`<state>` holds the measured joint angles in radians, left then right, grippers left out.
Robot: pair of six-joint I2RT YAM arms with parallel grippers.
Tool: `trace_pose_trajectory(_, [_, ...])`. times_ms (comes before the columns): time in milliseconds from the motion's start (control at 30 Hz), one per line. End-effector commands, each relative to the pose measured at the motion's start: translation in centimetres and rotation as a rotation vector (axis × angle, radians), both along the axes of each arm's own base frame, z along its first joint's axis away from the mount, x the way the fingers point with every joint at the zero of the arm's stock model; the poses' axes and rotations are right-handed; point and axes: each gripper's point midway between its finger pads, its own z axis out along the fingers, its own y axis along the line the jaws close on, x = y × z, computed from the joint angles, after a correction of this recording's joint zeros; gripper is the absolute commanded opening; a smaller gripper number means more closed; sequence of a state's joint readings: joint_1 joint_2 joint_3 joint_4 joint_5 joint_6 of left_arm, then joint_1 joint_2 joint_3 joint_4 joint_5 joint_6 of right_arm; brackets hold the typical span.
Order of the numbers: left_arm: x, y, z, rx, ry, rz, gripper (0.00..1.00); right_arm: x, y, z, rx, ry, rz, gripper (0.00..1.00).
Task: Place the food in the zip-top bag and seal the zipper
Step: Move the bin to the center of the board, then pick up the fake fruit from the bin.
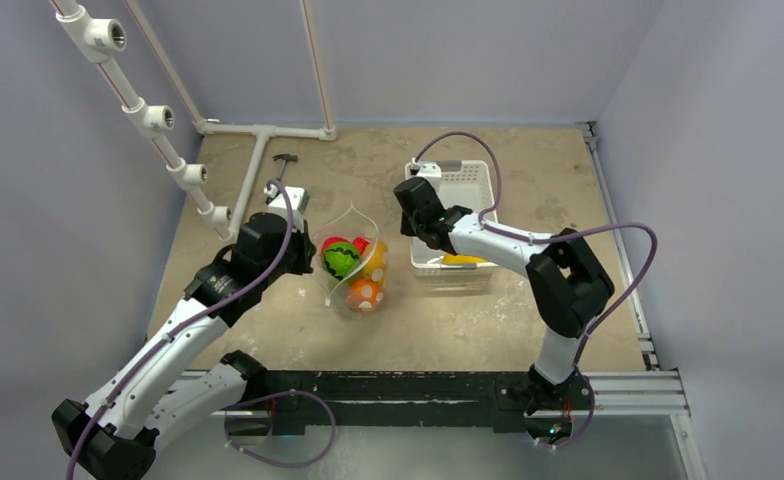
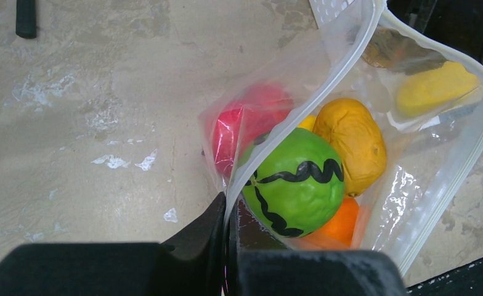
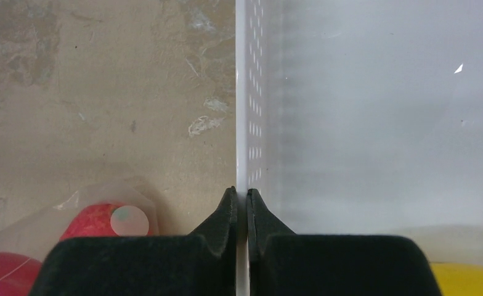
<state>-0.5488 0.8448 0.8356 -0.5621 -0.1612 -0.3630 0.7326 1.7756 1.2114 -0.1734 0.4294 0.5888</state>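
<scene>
The zip-top bag [image 1: 351, 215] stands open at mid table and holds several pieces of food: a green fruit with black stripes [image 2: 297, 182], a yellow-orange one [image 2: 351, 142], a red one [image 2: 251, 117] and an orange one [image 1: 366, 293]. My left gripper [image 2: 231, 209] is shut on the zipper [image 2: 300, 105] at the bag's near left mouth edge. My right gripper [image 3: 242, 200] is shut on the left wall of the white basket [image 3: 242, 92], one finger on each side. A yellow fruit [image 3: 467, 280] lies in the basket.
The white slotted basket [image 1: 468, 185] stands right of the bag. A white pipe rack [image 1: 148, 115] runs along the back left. A small dark tool [image 1: 284, 160] lies behind the left arm. Walls close in the table on three sides.
</scene>
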Motion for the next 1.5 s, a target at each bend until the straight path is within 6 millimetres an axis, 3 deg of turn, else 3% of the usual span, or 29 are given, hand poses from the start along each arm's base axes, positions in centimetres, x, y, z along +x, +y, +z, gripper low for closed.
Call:
trace_pose_trajectory(0, [0.6,0.1,0.7,-0.01,-0.041,0.015,0.0,2.0,1.9,3.0,0.056,-0.088,0.041,0.0])
trace_pose_trajectory(100, [0.6,0.1,0.7,-0.01,-0.04,0.014,0.0,1.8,1.9,2.9,0.04,-0.088,0.066,0.01])
trace_pose_trajectory(167, [0.6,0.1,0.8,-0.011,-0.041,0.014,0.0,1.5,1.4,3.2,0.036,-0.096,0.058,0.16])
trace_pose_trajectory(267, [0.7,0.1,0.7,-0.01,-0.038,0.012,0.0,1.3,0.8,4.9,0.053,-0.125,0.033,0.31])
trace_pose_trajectory(333, [0.7,0.0,0.6,-0.01,-0.035,0.009,0.0,0.9,0.4,6.7,0.074,-0.148,0.024,0.35])
trace_pose_trajectory(433, [0.6,-0.1,0.6,-0.011,-0.034,0.004,0.0,0.1,-0.4,8.5,0.102,-0.16,0.009,0.57])
trace_pose_trajectory(567, [0.6,-0.1,0.7,-0.015,-0.037,0.0,0.0,-0.6,-1.7,10.9,0.121,-0.198,-0.021,0.75])
trace_pose_trajectory(767, [0.5,-0.2,0.8,-0.021,-0.039,-0.008,0.0,-1.6,-3.6,11.6,0.128,-0.169,-0.11,0.98])
trace_pose_trajectory(1067, [0.3,-0.5,1.3,-0.038,-0.052,-0.022,0.0,-3.6,-6.6,7.7,0.127,0.008,-0.381,0.99])
trace_pose_trajectory(1233, [0.2,-0.6,1.3,-0.044,-0.052,-0.029,0.0,-3.8,-7.0,6.3,0.155,0.073,-0.474,0.99])
trace_pose_trajectory(1467, [0.1,-0.6,1.6,-0.052,-0.06,-0.036,0.0,-3.5,-7.9,6.8,0.238,0.082,-0.596,0.99])
